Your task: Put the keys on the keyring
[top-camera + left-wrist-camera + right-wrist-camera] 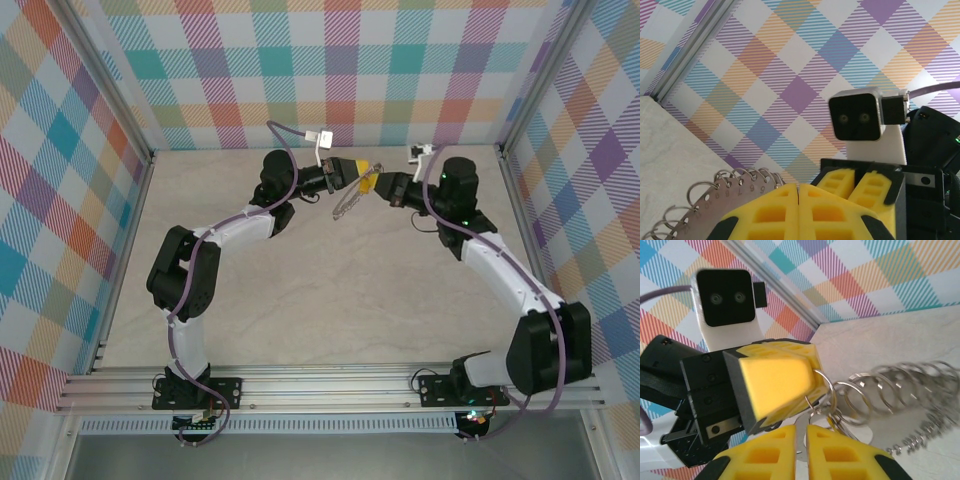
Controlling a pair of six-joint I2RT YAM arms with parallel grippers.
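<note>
Yellow left fingers (767,215) pressed shut on the keyring (697,212); right fingers (840,455) nearly together, a thin slit between.
Over the pale table (300,310), toward the checked back wall (340,70): left arm (230,230) and right arm (500,265) bent inward, left gripper (362,170) and right gripper (384,186) tip to tip. Keyring aloft at that meeting, clamped at its rim, the rest hanging below the fingertips. Silvery wire loops (900,382) fanned just beside the right fingers. Thin pale metal in the right slit; gripped or not, cannot tell. Stamped numerals (732,194) along the rim.
</note>
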